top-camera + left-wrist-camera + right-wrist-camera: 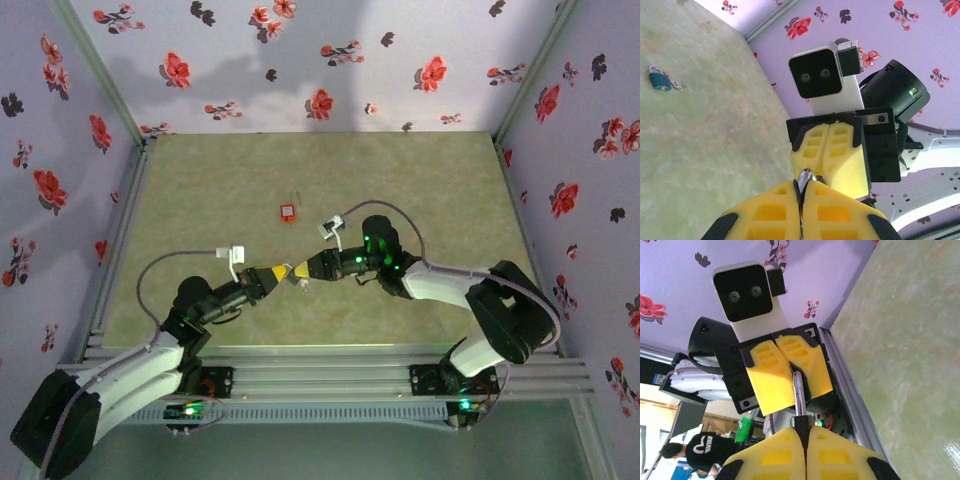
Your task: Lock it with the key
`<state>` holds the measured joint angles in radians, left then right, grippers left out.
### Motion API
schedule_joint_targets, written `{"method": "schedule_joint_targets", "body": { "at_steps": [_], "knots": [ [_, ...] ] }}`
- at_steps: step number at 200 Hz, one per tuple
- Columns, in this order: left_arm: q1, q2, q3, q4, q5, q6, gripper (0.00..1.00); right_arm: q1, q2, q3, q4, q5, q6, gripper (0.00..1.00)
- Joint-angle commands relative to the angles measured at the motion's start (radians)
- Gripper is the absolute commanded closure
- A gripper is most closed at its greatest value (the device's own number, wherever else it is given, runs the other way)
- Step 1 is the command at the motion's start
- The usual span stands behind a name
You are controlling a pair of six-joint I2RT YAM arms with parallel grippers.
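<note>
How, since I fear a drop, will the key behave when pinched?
The key is probably stiff: its blade runs straight between the shut right gripper and left gripper. Its thin, shiny metal may slip or pivot in the soft-looking foam pads. Being tiny, it is likely very light.

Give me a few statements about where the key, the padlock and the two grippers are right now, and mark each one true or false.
1. The left gripper and the right gripper meet tip to tip. True.
2. The padlock lies on the table, apart from both grippers. True.
3. The key is already in the padlock. False: it is held between the two grippers, away from the padlock.
4. The right gripper is wide open. False: it is shut on the key's black head.
</note>
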<state>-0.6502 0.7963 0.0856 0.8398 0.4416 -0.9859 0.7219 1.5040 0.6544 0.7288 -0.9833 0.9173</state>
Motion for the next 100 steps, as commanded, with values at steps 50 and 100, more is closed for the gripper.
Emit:
{"method": "schedule_joint_targets", "body": {
  "at_steps": [50, 100],
  "knots": [
    [-0.089, -0.006, -0.024, 0.046, 0.178, -0.007, 1.0, -0.019, 0.026, 0.072, 0.139, 0.22, 0.02, 1.0],
    [-0.089, -0.013, -0.018, 0.001, 0.099, 0.008, 1.0, 0.008, 0.01, 0.032, 0.135, 0.2, -0.007, 1.0]
  ]
}}
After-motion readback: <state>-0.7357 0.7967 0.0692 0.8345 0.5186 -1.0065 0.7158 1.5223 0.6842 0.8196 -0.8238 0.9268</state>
